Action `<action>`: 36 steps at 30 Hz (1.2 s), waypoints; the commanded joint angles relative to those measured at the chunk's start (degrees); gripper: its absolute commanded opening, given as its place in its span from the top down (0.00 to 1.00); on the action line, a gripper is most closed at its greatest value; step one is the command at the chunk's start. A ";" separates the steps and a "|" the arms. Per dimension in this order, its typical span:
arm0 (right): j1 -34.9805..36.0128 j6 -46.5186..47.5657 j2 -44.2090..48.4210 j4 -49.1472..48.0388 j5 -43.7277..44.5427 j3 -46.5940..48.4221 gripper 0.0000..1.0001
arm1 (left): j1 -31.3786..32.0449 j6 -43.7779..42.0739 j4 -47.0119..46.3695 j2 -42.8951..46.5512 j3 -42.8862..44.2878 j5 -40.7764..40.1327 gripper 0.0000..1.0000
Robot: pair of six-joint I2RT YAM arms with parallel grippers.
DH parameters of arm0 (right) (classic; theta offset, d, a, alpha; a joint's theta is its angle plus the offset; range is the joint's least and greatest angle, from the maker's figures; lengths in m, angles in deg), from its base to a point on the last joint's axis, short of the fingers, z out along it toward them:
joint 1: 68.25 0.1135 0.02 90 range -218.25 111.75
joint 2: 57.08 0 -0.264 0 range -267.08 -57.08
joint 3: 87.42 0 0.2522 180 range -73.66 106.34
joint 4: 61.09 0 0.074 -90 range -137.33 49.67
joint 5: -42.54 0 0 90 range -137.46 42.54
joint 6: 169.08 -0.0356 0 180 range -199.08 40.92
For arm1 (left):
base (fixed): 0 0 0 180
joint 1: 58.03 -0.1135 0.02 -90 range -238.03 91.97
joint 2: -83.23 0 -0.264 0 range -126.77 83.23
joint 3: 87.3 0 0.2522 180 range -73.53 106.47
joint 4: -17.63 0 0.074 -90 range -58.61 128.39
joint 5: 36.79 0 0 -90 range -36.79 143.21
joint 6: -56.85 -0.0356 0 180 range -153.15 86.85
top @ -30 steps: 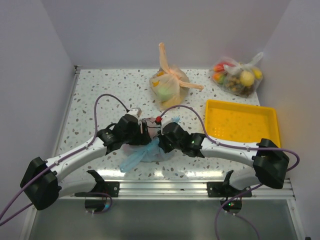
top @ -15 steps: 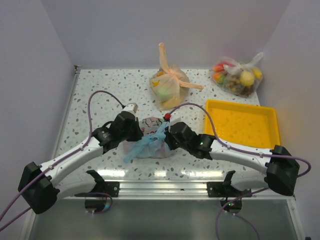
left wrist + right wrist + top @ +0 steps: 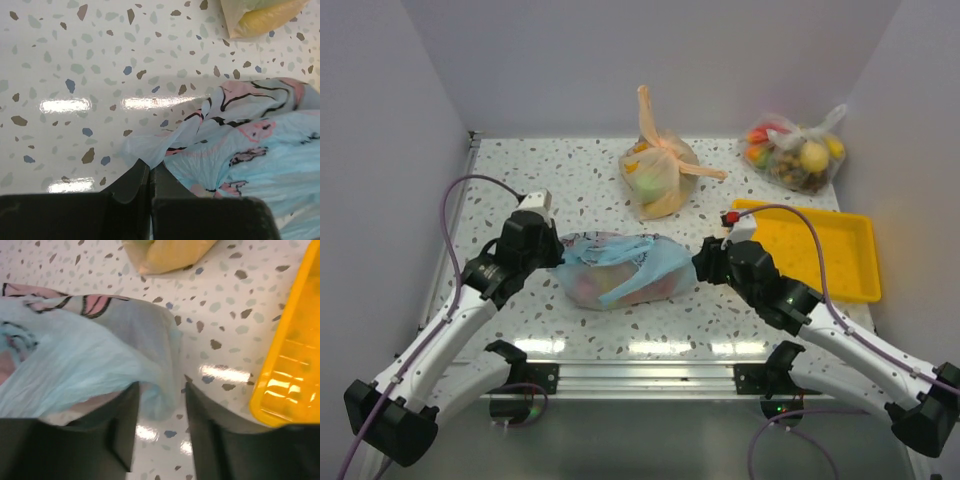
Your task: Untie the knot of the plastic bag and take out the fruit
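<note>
The light blue plastic bag (image 3: pixel 620 268) with pink prints lies flattened and stretched sideways between my two grippers. Fruit (image 3: pixel 592 287) shows dimly through it as pink and orange shapes. A twisted strip of blue plastic runs across its top; I cannot make out a tied knot. My left gripper (image 3: pixel 558 256) is shut on the bag's thin left edge (image 3: pixel 150 159), with the bag (image 3: pixel 250 135) spreading to its right. At the bag's right end my right gripper (image 3: pixel 701 263) is open. A loose fold of the bag (image 3: pixel 157 390) hangs between its fingers (image 3: pixel 125 415) without being pinched.
An orange bag (image 3: pixel 660 180) with tied handles stands behind the blue one, also in the wrist views (image 3: pixel 260 12) (image 3: pixel 165 252). A clear bag of fruit (image 3: pixel 795 155) sits in the back right corner. A yellow tray (image 3: pixel 805 250) (image 3: pixel 290 365) lies just right of my right gripper. Walls close three sides.
Both arms have swung outward from the middle, pulling the bunched bag out wide and flat. The left gripper closed on the bag's edge; the right gripper has just opened.
</note>
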 commanded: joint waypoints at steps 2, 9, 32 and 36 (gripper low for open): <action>-0.05 12.08 -3.59 2.86 -11.01 6.15 0.40 | -0.84 -5.26 -5.38 2.61 -1.95 6.93 1.00; 5.64 19.14 -8.07 6.82 -16.48 15.81 0.23 | -0.84 -3.77 -6.44 0.50 -2.31 11.51 1.00; 26.75 41.29 -34.00 -1.78 3.91 23.22 0.01 | -0.84 0.54 -4.86 0.24 -1.78 11.24 0.99; 27.02 42.87 -37.07 -7.14 5.67 21.90 0.02 | -0.84 0.63 -4.60 0.24 -2.22 11.51 0.99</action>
